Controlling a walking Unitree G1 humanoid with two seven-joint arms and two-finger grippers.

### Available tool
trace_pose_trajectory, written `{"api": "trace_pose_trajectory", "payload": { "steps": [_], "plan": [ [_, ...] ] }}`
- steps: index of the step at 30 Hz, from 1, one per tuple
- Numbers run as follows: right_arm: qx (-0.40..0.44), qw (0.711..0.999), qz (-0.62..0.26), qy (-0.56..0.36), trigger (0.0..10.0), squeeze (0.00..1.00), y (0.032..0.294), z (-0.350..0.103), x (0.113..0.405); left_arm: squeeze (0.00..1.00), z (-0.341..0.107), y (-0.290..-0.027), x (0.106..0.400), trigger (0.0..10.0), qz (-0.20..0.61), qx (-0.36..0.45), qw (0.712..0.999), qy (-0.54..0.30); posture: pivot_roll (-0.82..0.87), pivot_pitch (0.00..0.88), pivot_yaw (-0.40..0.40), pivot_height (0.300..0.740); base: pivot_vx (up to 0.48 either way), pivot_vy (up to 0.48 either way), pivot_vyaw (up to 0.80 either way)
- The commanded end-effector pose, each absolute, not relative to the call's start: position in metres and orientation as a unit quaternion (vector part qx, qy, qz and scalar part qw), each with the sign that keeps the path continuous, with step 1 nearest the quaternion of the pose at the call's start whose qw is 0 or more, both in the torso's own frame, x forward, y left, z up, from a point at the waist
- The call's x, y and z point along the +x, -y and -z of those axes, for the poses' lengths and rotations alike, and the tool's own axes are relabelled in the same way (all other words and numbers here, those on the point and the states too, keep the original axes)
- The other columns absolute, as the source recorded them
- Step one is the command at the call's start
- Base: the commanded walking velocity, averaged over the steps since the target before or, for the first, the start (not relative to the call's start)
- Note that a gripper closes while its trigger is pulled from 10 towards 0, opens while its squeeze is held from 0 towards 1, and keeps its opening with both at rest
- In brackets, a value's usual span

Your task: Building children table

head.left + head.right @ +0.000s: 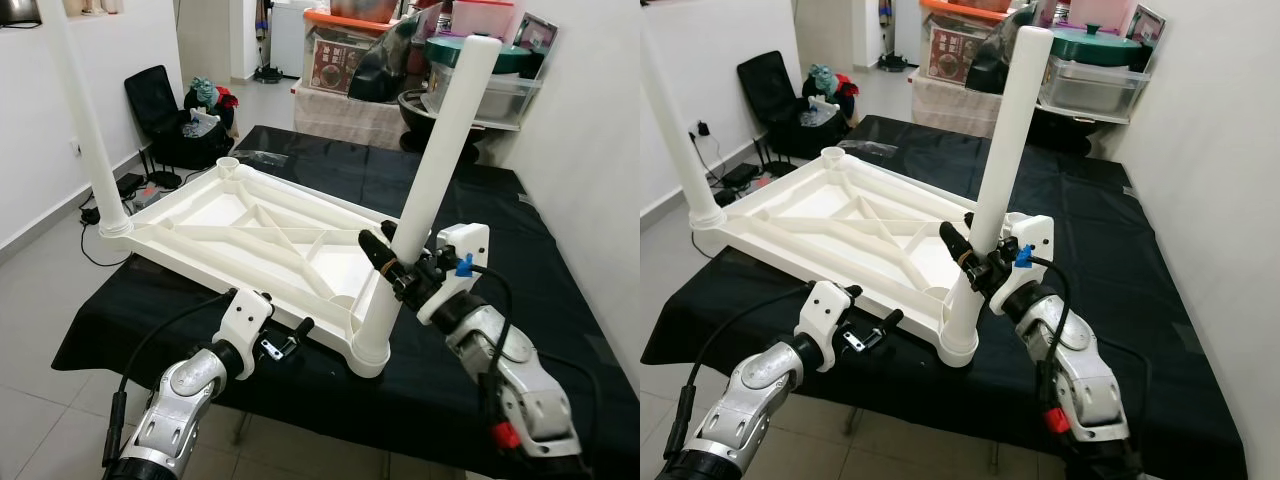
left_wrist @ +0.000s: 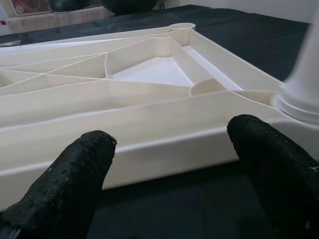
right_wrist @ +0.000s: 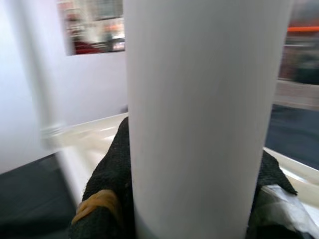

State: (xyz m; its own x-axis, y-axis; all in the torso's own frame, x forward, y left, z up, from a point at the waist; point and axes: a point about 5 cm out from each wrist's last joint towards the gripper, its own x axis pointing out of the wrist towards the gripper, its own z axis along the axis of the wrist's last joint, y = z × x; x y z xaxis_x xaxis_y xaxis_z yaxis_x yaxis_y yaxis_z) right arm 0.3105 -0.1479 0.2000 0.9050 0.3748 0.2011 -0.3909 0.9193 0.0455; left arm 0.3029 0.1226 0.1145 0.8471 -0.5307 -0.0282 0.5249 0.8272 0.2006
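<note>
A white plastic table top [image 1: 250, 235] lies upside down on a black-covered table [image 1: 470, 200]. One white leg [image 1: 85, 120] stands in its near left corner socket. A second white leg [image 1: 432, 170] stands tilted in the near right corner socket [image 1: 372, 352]. My right gripper [image 1: 395, 258] is shut on this leg at mid height, and the leg [image 3: 204, 114] sits between its fingers [image 3: 107, 189]. My left gripper [image 1: 285, 340] is open, low at the top's near edge [image 2: 149, 144], with its fingertips [image 2: 75, 169] just short of the rim. The far corner socket [image 1: 228, 163] is empty.
A black chair [image 1: 160, 105] piled with items stands on the floor at the back left, with cables [image 1: 110, 200] near the wall. Boxes, pots and plastic bins [image 1: 480, 70] crowd the back. A white wall [image 1: 600, 150] runs close along the right.
</note>
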Motion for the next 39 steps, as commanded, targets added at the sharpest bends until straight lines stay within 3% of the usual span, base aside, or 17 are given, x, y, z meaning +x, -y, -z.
{"api": "trace_pose_trajectory", "payload": {
  "steps": [1, 2, 3, 5, 6, 8, 13, 14, 15, 16, 20, 21, 26, 27, 37, 38, 39],
  "plan": [
    [0.027, 0.998, -0.049, 0.005, 0.0, 0.0, 0.183, -0.165, 0.321, 0.0, -0.113, -0.124, 0.302, 10.0, 0.278, 0.11, 0.954, 0.012, 0.06, 0.0, -0.118, 0.74, 0.0, 0.0, 0.0],
    [0.035, 0.999, 0.028, -0.015, 0.0, 0.0, 0.198, -0.158, 0.323, 0.0, -0.113, -0.124, 0.302, 10.0, 0.278, 0.11, 0.954, 0.012, 0.06, 0.0, -0.117, 0.74, 0.0, 0.0, 0.0],
    [0.035, 0.999, 0.028, -0.015, 0.0, 0.0, 0.198, -0.158, 0.323, 0.0, -0.113, -0.124, 0.302, 10.0, 0.278, 0.11, 0.954, 0.012, 0.06, 0.0, -0.117, 0.74, 0.0, 0.0, 0.0],
    [0.045, 0.975, 0.209, -0.057, 0.0, 0.0, 0.236, -0.141, 0.316, 0.0, -0.114, -0.123, 0.303, 10.0, 0.279, 0.109, 0.954, 0.014, 0.06, 0.0, -0.119, 0.74, 0.0, 0.0, 0.0],
    [0.045, 0.975, 0.209, -0.057, 0.0, 0.0, 0.236, -0.141, 0.316, 0.0, -0.114, -0.123, 0.303, 10.0, 0.279, 0.109, 0.954, 0.014, 0.06, 0.0, -0.119, 0.74, 0.0, 0.0, 0.0],
    [0.047, 0.946, 0.313, -0.066, 0.0, 0.0, 0.253, -0.136, 0.304, 0.0, -0.114, -0.123, 0.303, 10.0, 0.279, 0.109, 0.954, 0.015, 0.06, 0.0, -0.119, 0.74, 0.0, 0.0, 0.0],
    [0.056, 0.946, 0.311, -0.077, 0.0, 0.0, 0.237, -0.133, 0.305, 0.0, -0.114, -0.121, 0.303, 10.0, 0.281, 0.108, 0.953, 0.015, 0.06, 0.0, -0.114, 0.74, 0.0, 0.0, 0.0],
    [0.05, 0.955, 0.282, -0.08, 8.1, 0.0, 0.228, -0.132, 0.309, 0.0, -0.114, -0.121, 0.303, 10.0, 0.281, 0.109, 0.953, 0.015, 0.06, 0.0, -0.113, 0.74, 0.0, 0.0, 0.0],
    [0.05, 0.955, 0.282, -0.08, 8.1, 0.0, 0.228, -0.132, 0.309, 0.0, -0.114, -0.121, 0.303, 10.0, 0.281, 0.109, 0.953, 0.015, 0.06, 0.0, -0.113, 0.74, 0.0, 0.0, 0.0],
    [0.059, 0.966, 0.246, -0.061, 10.0, 0.0, 0.216, -0.137, 0.313, 0.0, -0.114, -0.122, 0.303, 10.0, 0.281, 0.109, 0.953, 0.015, 0.06, 0.0, -0.116, 0.74, 0.0, 0.0, 0.0],
    [0.087, 0.989, 0.119, 0.0, 10.0, 0.0, 0.18, -0.157, 0.324, 0.0, -0.115, -0.123, 0.304, 10.0, 0.28, 0.109, 0.954, 0.015, 0.06, 0.0, -0.12, 0.74, 0.0, 0.0, 0.0],
    [0.09, 0.991, 0.1, 0.021, 10.0, 1.0, 0.179, -0.163, 0.325, 0.0, -0.115, -0.122, 0.303, 10.0, 0.28, 0.108, 0.954, 0.016, 0.06, 0.0, -0.125, 0.74, 0.0, 0.0, 0.0],
    [0.092, 0.993, 0.063, 0.038, 10.0, 1.0, 0.179, -0.173, 0.326, 0.0, -0.114, -0.122, 0.302, 10.0, 0.279, 0.106, 0.954, 0.015, 0.06, 0.0, -0.127, 0.74, 0.0, 0.0, 0.0],
    [0.096, 0.994, 0.04, 0.046, 10.0, 0.0, 0.179, -0.178, 0.328, 0.0, -0.114, -0.122, 0.302, 10.0, 0.278, 0.105, 0.955, 0.015, 0.06, 0.0, -0.13, 0.74, 0.0, 0.0, 0.0],
    [0.088, 0.965, -0.219, 0.11, 10.0, 0.0, 0.155, -0.209, 0.312, 0.0, -0.113, -0.123, 0.302, 10.0, 0.276, 0.105, 0.955, 0.015, 0.07, 0.0, -0.133, 0.74, 0.0, 0.0, 0.0],
    [0.063, 0.958, -0.26, 0.099, 3.7, 0.0, 0.152, -0.204, 0.309, 0.0, -0.113, -0.122, 0.302, 10.0, 0.276, 0.104, 0.955, 0.016, 0.07, 0.0, -0.137, 0.74, 0.0, 0.0, 0.0],
    [0.063, 0.958, -0.26, 0.099, 3.7, 0.0, 0.152, -0.204, 0.309, 0.0, -0.113, -0.122, 0.302, 10.0, 0.276, 0.104, 0.955, 0.016, 0.07, 0.0, -0.137, 0.74, 0.0, 0.0, 0.0]
  ]
}}
